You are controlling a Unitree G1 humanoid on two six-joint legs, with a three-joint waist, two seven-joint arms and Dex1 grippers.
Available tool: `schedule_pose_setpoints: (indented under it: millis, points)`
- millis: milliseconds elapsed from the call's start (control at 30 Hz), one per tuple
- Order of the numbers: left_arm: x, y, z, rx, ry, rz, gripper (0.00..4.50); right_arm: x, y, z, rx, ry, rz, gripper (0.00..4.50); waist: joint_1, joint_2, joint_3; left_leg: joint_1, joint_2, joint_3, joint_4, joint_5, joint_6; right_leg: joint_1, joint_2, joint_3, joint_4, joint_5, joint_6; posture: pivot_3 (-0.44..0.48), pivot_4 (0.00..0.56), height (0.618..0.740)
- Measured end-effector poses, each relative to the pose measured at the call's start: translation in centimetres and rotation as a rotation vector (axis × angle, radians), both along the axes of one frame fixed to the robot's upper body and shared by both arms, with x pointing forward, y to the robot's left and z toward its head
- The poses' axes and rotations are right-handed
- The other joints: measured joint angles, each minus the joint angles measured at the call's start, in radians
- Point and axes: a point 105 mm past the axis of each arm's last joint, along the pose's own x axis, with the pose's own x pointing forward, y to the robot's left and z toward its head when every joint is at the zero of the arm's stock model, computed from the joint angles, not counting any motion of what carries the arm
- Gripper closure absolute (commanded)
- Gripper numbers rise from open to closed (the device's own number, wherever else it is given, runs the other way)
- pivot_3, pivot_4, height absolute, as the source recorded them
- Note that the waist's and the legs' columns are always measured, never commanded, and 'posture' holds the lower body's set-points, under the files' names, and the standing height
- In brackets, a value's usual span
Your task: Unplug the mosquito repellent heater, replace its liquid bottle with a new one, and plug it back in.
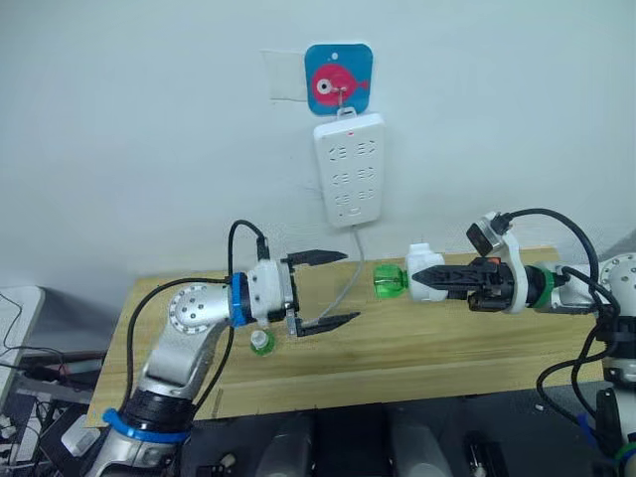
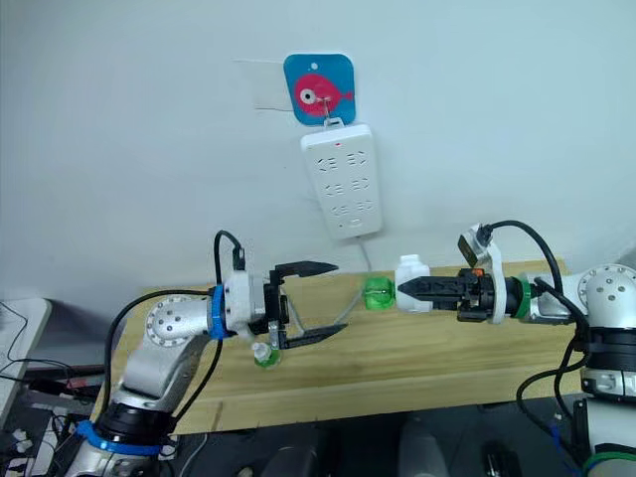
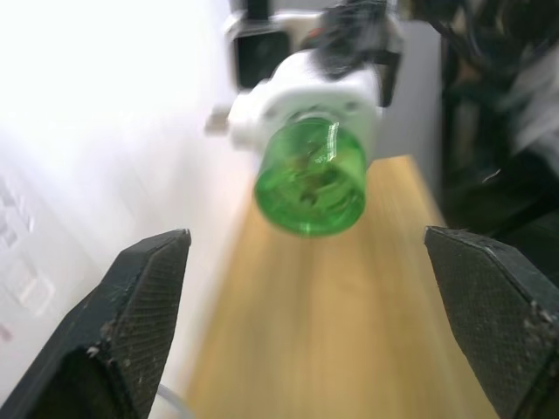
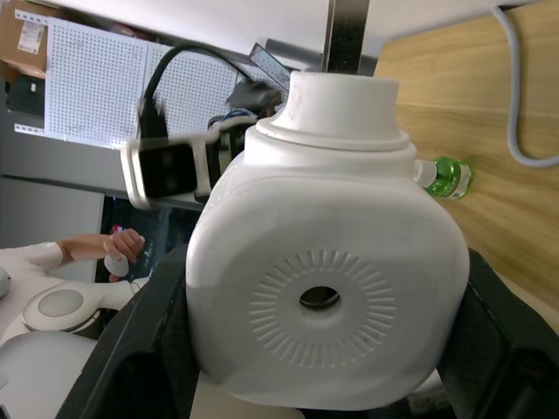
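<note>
With the heater (image 1: 425, 272) clamped in my right gripper (image 1: 429, 277), I read its long axis as roughly horizontal, running parallel to the bench's (image 1: 417, 348) length. The green bottle (image 1: 390, 281) is still seated in it and points toward the left gripper (image 1: 338, 289); the top face with the round hole faces back along the right arm, as the right wrist view shows. The heater is off the power strip (image 1: 349, 170), held in the air below it and a little toward the right arm's side, above the bench and not touching it.

Right arm: forearm stretched nearly level across the bench toward the strip's cable (image 1: 350, 280), black fingers closed on either side of the white body.

Left arm: elbow bent, forearm level, gripper aimed at the bottle end of the heater. Its fingers are spread wide, one above the other, holding nothing. There's a clear gap between the fingertips and the green bottle; in the left wrist view the bottle base sits centred between the two pads (image 3: 140, 297), apart from both.

A second green bottle (image 1: 261, 343) with a white cap is on the bench just under the left gripper; I can't tell if it's upright or lying down.

The power strip hangs on the wall from a hook on a blue fish plaque (image 1: 338, 79), with its cable dropping to the bench.
</note>
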Motion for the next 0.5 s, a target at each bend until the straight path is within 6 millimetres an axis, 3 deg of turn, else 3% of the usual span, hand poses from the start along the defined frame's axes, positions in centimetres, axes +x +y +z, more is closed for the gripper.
schedule_pose_setpoints:
  millis: [200,500]
  points:
    - [0.5,-1.2,-0.5,0.000,-0.287,-0.025,0.02,-0.2,0.4,0.2,0.007,0.005,0.022,1.48,0.004,0.000,0.000,-0.001,0.000,-0.002,0.001,0.000,0.000,0.000,0.000,-0.003,0.002,0.000,0.001,-0.146,0.216,0.740]
    - [1.2,-3.0,-0.2,-0.035,-0.418,-0.059,0.02,-0.7,1.2,0.3,0.015,0.017,0.057,1.48,-0.015,0.000,0.000,-0.001,0.000,-0.004,0.001,0.000,0.001,0.000,0.001,-0.005,0.002,0.001,0.001,-0.163,0.217,0.740]
